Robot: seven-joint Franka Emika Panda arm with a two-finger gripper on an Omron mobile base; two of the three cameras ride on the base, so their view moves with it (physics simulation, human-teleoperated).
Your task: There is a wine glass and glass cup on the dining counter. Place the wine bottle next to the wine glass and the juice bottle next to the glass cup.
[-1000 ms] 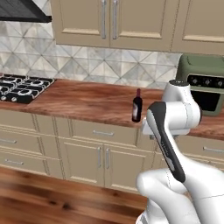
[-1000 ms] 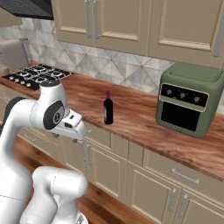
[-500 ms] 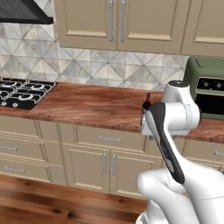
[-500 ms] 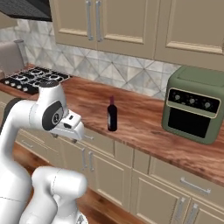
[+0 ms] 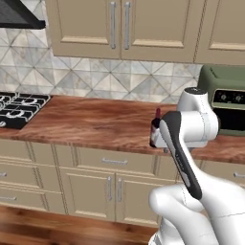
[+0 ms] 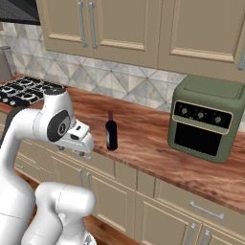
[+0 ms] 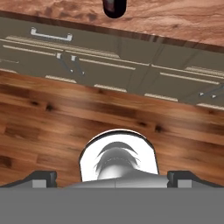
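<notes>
the wine bottle [image 6: 111, 131] stands upright on the wall counter [image 6: 143, 143] ahead of me, near its front edge. the stove [image 6: 24, 90] lies well to its left, the toaster oven [image 6: 206, 117] to its right, further back. cabinets [image 6: 119, 21] hang above, drawers [image 7: 109, 61] sit below the counter.

The arm is folded up in front of the base, elbow high, wrist bent down — the gripper [image 7: 112, 177] points at the floor, fingertips [image 7: 43, 178] set wide apart.
</notes>
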